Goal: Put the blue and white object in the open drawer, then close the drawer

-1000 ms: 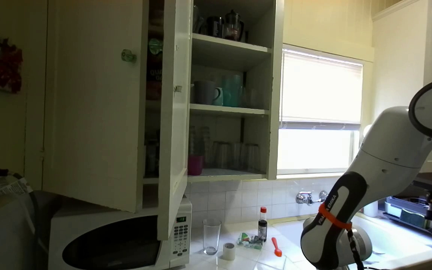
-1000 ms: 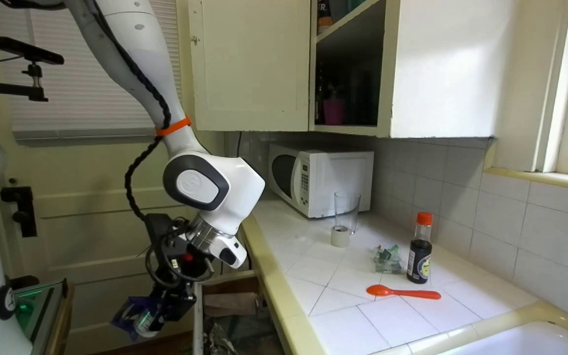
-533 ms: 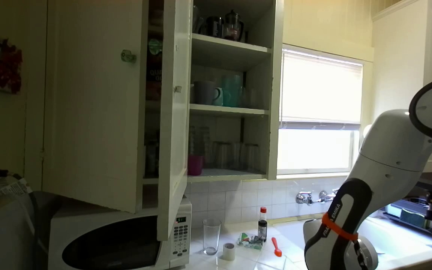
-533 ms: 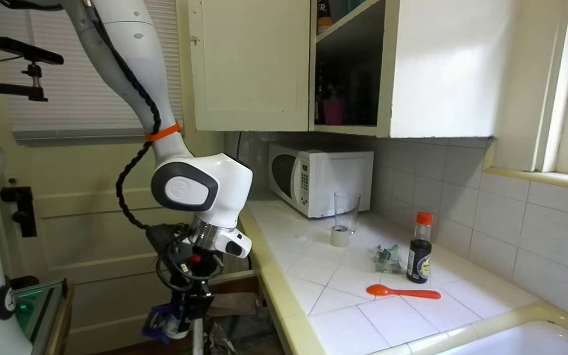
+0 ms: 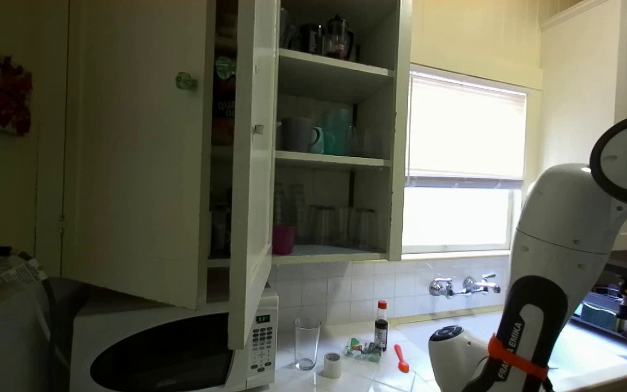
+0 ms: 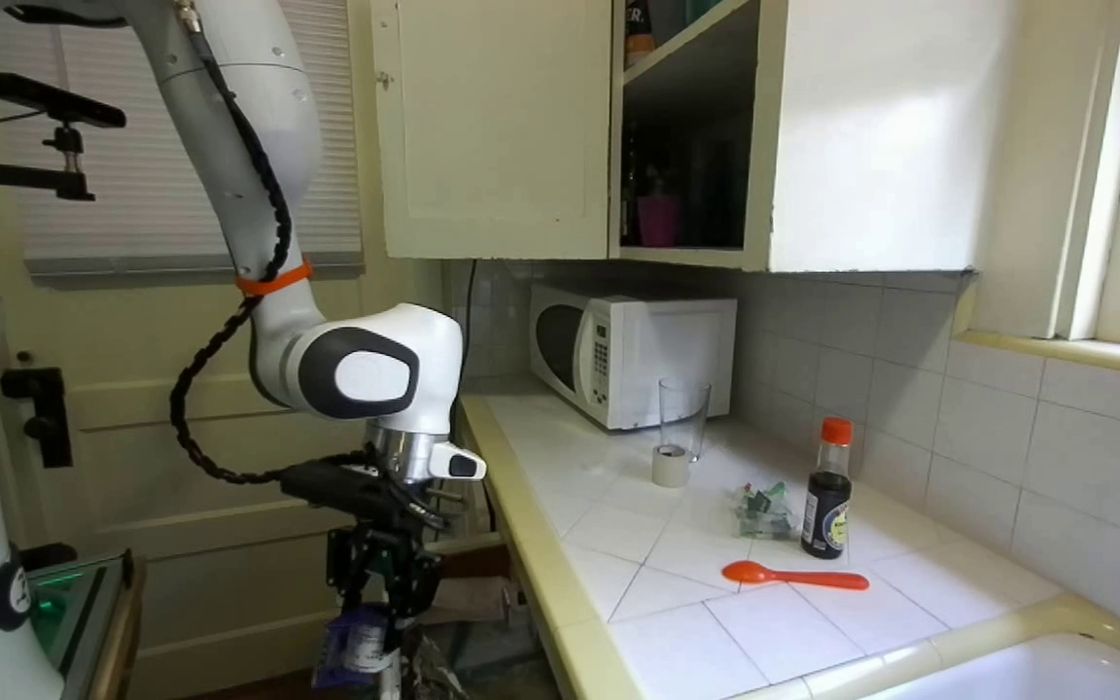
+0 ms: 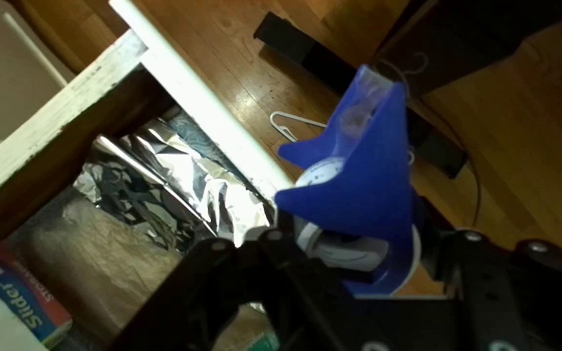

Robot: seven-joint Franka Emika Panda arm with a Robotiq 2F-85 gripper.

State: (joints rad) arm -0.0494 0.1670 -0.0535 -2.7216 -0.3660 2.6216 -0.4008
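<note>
White "Slider" can be read on the blue and red cardboard box (image 7: 25, 300) in the wrist view, with "STORAG" on its red part, the word's end unclear. In an exterior view, "FRANKA EMIKA" stands on the white and black robot arm (image 5: 555, 261), partly hidden by an orange strap (image 5: 519, 359). Green figures on the white microwave (image 5: 172, 351) and print on the red-capped bottle of dark liquid (image 6: 826, 506) are too small to read.

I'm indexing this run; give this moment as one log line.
black pincer: closed on blue-and-white pointed plastic object | open white wooden drawer: crumpled silver foil inside, object not yet | remaining: place object, close drawer
</note>
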